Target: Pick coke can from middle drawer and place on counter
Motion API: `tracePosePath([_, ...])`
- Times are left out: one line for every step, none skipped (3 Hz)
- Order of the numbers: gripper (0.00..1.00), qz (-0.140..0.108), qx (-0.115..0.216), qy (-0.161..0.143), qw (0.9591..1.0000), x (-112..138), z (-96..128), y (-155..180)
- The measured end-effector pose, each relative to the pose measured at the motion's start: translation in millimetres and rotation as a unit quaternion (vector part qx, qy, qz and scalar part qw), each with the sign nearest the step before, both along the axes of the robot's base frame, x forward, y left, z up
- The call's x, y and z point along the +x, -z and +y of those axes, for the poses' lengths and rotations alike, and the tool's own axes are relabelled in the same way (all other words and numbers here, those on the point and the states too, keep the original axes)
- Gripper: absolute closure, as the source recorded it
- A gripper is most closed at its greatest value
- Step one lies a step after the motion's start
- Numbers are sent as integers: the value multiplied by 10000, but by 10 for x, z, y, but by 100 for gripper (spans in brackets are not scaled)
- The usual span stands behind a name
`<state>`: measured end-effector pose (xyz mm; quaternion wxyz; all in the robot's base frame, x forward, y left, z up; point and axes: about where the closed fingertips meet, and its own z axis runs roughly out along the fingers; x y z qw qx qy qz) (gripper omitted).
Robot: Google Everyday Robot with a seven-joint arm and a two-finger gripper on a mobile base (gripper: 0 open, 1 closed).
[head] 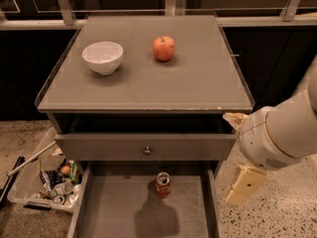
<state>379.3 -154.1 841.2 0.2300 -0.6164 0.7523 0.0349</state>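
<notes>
The coke can [163, 184] stands upright on the floor of the open middle drawer [114, 209], near its back wall and about centre. The counter [198, 83] is the grey cabinet top above it. My gripper [242, 186] hangs below the white arm at the right, just outside the drawer's right wall, to the right of the can and apart from it. It holds nothing that I can see.
A white bowl [102, 57] and a red-orange apple [164, 48] sit on the counter's back half. A shut drawer with a round knob [146, 150] is above the open one. A clear bin of litter [44, 182] stands on the floor at the left.
</notes>
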Motion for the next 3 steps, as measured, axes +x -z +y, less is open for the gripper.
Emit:
tracePosePath([0,38,264,-56,9996,-76,201,257])
tracePosePath([0,7,674,-91,9977,-133,422,703])
tracePosePath([0,-118,994,-70,9950,-160,557,1155])
